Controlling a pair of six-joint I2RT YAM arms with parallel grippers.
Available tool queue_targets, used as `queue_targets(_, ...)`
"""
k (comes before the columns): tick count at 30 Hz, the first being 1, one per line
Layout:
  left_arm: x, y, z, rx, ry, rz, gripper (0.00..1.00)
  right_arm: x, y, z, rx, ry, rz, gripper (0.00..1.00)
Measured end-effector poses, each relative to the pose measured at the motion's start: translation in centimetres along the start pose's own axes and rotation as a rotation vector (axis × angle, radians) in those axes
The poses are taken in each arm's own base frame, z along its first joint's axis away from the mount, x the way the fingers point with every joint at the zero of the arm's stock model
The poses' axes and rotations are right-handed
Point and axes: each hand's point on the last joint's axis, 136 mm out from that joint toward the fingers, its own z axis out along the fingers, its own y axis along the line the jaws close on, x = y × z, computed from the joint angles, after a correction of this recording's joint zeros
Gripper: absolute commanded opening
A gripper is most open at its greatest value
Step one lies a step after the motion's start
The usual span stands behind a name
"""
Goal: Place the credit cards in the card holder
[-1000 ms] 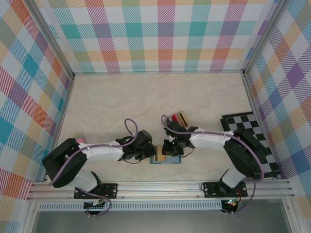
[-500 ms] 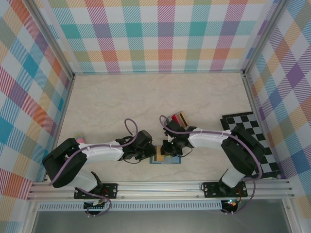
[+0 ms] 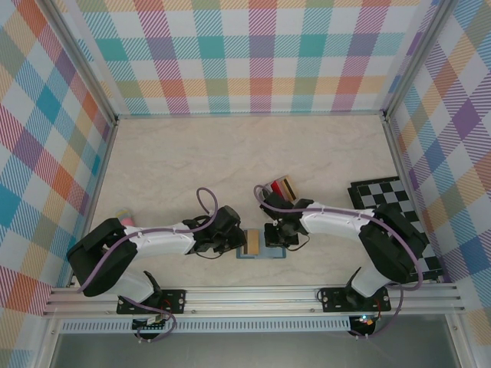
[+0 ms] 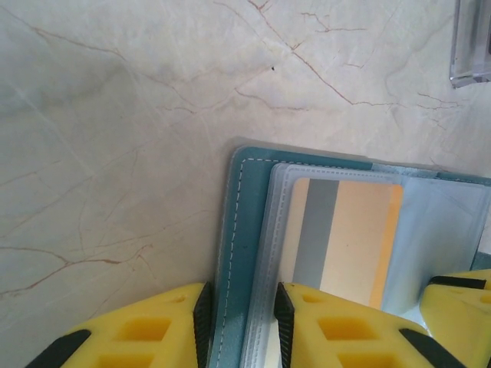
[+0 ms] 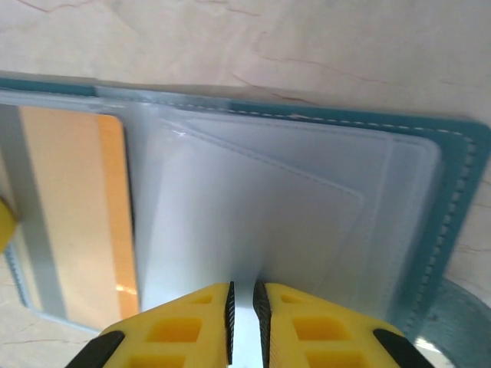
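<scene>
Both arms (image 3: 157,241) have white shells with black joints, and a purple cable (image 3: 201,201) loops along each. The fingers (image 4: 138,330) are yellow with black ribbed pads.

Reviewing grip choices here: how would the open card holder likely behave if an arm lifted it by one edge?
The card holder would probably flop: it lies open along a fold, with thin clear sleeves that look limp. The sleeves look glossy, so likely slippery. It seems light, and the gold card in one sleeve would probably stiffen that half.
</scene>
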Motion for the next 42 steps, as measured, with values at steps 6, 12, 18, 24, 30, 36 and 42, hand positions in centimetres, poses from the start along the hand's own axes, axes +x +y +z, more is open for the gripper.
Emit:
queue_targets(6, 0.0, 0.0, 0.0, 0.0, -0.002, 0.0, 0.29, -0.4, -1.4, -0.4, 0.081, -0.026, -0.032, 0.18)
queue_targets(12, 0.0, 0.0, 0.0, 0.0, -0.003, 0.004, 0.31, -0.4, -2.6, -1.0, 0.153, -0.025, -0.065, 0.21)
queue_targets(18, 0.0, 0.0, 0.0, 0.003, -0.001, 0.007, 0.31, -1.0, 0.4, -3.3, 0.001, -0.078, -0.084, 0.14)
queue_targets(24, 0.0, -0.1, 0.0, 0.004, 0.0, 0.008, 0.32, -1.4, 4.0, -3.8, -0.178, -0.079, -0.097, 0.12)
queue_targets(30, 0.0, -0.1, 0.0, 0.003, 0.0, 0.011, 0.32, -0.8, 4.7, -1.1, -0.195, 0.007, -0.075, 0.1)
queue_targets(36, 0.0, -0.1, -0.1, 0.005, 0.0, 0.011, 0.32, -0.2, 4.2, 1.0, -0.17, 0.066, -0.061, 0.09)
queue_targets(42, 0.0, -0.1, -0.1, 0.006, 0.002, 0.011, 0.32, -0.1, 4.7, 1.2, -0.193, 0.081, -0.043, 0.09)
